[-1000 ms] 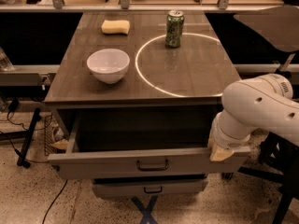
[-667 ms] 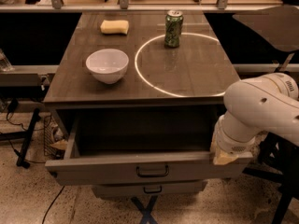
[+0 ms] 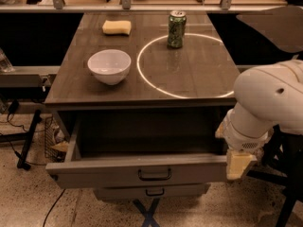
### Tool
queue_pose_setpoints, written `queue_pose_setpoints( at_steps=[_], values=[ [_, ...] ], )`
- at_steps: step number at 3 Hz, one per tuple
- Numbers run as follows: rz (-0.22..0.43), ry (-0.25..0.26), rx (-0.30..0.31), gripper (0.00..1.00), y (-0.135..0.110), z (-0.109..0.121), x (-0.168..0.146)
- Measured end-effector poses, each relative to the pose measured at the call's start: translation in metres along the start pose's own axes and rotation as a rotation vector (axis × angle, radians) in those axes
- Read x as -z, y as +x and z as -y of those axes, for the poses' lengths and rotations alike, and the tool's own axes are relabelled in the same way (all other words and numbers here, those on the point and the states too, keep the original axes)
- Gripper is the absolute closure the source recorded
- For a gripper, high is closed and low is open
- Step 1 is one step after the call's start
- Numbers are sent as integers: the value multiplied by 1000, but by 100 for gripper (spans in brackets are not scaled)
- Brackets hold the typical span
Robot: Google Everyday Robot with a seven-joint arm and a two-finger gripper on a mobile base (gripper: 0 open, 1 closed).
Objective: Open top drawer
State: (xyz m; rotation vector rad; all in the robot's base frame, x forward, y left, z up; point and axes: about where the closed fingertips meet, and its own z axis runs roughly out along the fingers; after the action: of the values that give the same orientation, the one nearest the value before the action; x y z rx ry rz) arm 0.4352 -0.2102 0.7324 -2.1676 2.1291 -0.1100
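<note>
The top drawer (image 3: pixel 94 173) is grey and stands pulled well out from under the tabletop, so its deep grey interior (image 3: pixel 147 135) shows. Its dark bar handle (image 3: pixel 155 175) sits at the centre of the front. My gripper (image 3: pixel 239 163) is at the right end of the drawer front, below the bulky white arm (image 3: pixel 270 103), against or just beside the drawer's right corner. The arm hides the contact point.
A narrower lower drawer (image 3: pixel 151 192) shows just under the top one. On the tabletop (image 3: pixel 199 74) are a white bowl (image 3: pixel 109 65), a green can (image 3: pixel 176 29) on a white ring, and a yellow sponge (image 3: pixel 117 27). Cables and a stand leg lie at the left on the floor.
The top drawer has slid further out toward the camera. My arm and gripper have moved with its right end, slightly up and forward.
</note>
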Motion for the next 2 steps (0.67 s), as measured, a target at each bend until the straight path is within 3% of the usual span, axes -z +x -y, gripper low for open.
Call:
queue_pose_setpoints(
  at_steps=[1,2],
  values=[
    [7,48,46,15,-8,20,43],
    [38,67,60,39,-17,38,51]
  ],
)
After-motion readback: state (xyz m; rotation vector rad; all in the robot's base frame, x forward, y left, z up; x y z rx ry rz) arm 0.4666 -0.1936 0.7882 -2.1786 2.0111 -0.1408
